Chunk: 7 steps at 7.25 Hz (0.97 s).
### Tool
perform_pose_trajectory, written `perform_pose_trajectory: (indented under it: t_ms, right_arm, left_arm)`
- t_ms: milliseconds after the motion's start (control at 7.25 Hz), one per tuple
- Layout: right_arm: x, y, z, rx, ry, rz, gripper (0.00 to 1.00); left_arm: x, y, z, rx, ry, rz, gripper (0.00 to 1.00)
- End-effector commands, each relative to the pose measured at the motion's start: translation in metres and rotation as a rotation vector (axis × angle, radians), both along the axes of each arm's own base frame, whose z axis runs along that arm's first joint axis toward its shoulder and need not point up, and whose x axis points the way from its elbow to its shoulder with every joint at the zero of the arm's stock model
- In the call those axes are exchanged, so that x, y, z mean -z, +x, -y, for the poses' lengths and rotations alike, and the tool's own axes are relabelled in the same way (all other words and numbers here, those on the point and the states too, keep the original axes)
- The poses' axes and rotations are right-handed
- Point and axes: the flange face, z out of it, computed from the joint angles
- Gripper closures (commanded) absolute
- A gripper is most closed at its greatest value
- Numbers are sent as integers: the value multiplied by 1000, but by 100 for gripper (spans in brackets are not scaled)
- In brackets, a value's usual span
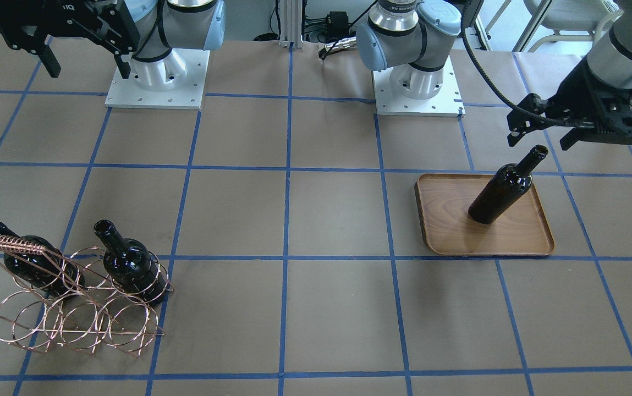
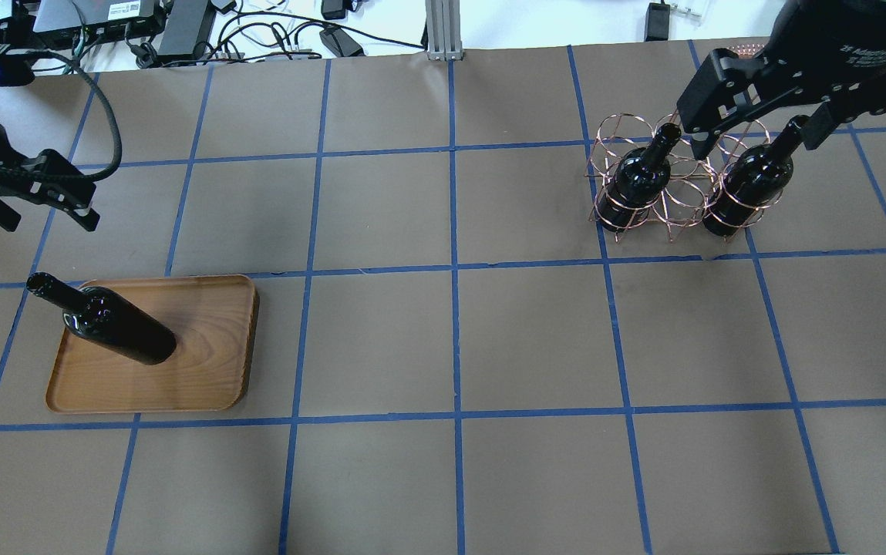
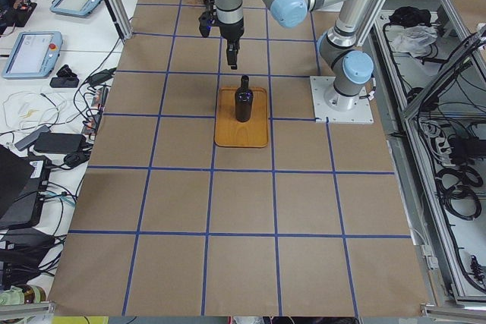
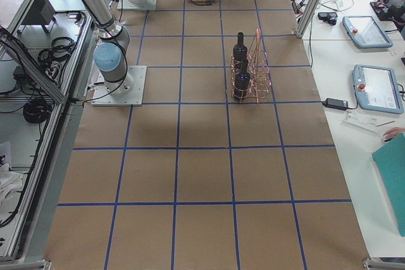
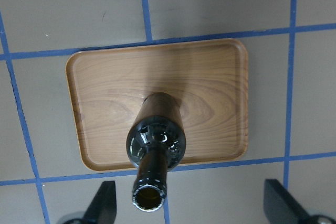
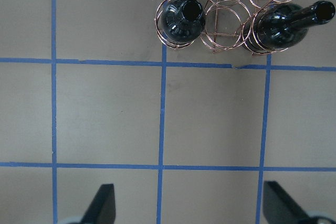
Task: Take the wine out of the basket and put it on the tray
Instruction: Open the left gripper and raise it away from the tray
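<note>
Jaws of the left gripper (image 1: pixel 538 141) stand parted and empty, hanging at 12 o'clock of the mouth of the wine bottle (image 1: pixel 500 190) in the overhead view and clear of it. Those of the right gripper (image 1: pixel 88 66) are likewise spread with nothing held, poised high near the basket (image 1: pixel 73 319). The wine bottle stands upright near the middle of the tray (image 1: pixel 525 242), which lies at about 8 o'clock of the table (image 2: pixel 450 331) in the overhead view. The basket sits at about 2 o'clock, with two like bottles (image 1: pixel 131 267) in its outer hoops and the middle hoop vacant. The bottle is glossy, near-black glass with a cylindrical body, rounded shoulder and slim neck, uncorked and unlabelled. It is judged rigid, smooth enough to slip, breakable if knocked over, and fairly heavy for its footprint (whether it holds liquid cannot be told). The neck just under the lip is the likeliest place to take hold, since the body is too broad and slick. The tray is flat brown wood with visible grain, rounded corners and a low rim. The basket is thin copper-coloured wire bent into round hoops, probably light enough to rise with a bottle that snags.
</note>
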Motion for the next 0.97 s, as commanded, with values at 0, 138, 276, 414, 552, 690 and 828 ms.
perform_pose_trajectory:
  t_ms: [0, 138, 276, 414, 552, 690, 828]
  right_arm:
    - [1, -1, 5, 1, -12, 0, 0]
    - [0, -1, 5, 2, -15, -2, 0]
    - [1, -2, 5, 3, -12, -4, 0]
    - [1, -2, 5, 3, -12, -4, 0]
    - [0, -1, 5, 2, -14, -1, 0]
    - [-1, -1, 7, 0, -31, 3, 0]
    - [-1, -1, 7, 2, -34, -1, 0]
  left_arm:
    - [-18, -80, -11, -13, -43, 5, 0]
    - [-20, -107, -16, 14, -54, -14, 0]
    - [-24, -130, -23, 47, -67, -14, 0]
    - [-32, -154, -31, 54, -102, -16, 0]
    - [-36, -174, -38, 88, -121, -17, 0]
    - [-42, -178, -44, 96, -134, -22, 0]
    - [-44, -178, -47, 97, -134, -19, 0]
